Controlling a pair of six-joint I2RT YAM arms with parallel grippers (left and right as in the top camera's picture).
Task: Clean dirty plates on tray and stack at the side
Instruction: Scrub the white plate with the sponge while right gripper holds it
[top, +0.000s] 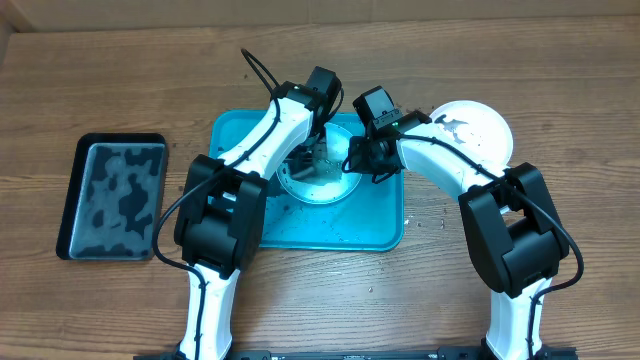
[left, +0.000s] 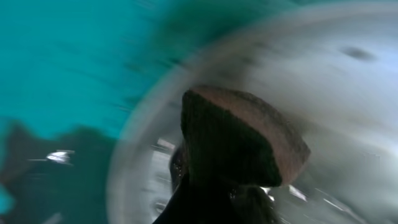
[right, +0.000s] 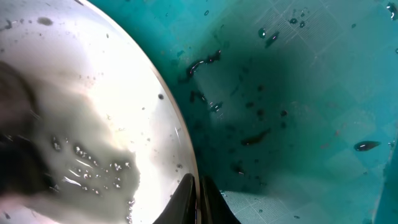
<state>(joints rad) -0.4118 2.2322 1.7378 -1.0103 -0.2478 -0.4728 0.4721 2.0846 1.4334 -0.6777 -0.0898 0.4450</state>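
Observation:
The turquoise tray lies mid-table. One pale bluish plate sits on it, wet with small bubbles in the right wrist view. My left gripper is over the plate, shut on a brown-edged sponge that presses on the plate; that view is motion-blurred. My right gripper is shut on the plate's right rim. A white plate with black smears lies on the table right of the tray. The yellow-green plate is not in view.
A smaller black tray with wet patches lies at the left. Black specks and drops lie on the tray floor, and a few crumbs dot the table right of the tray.

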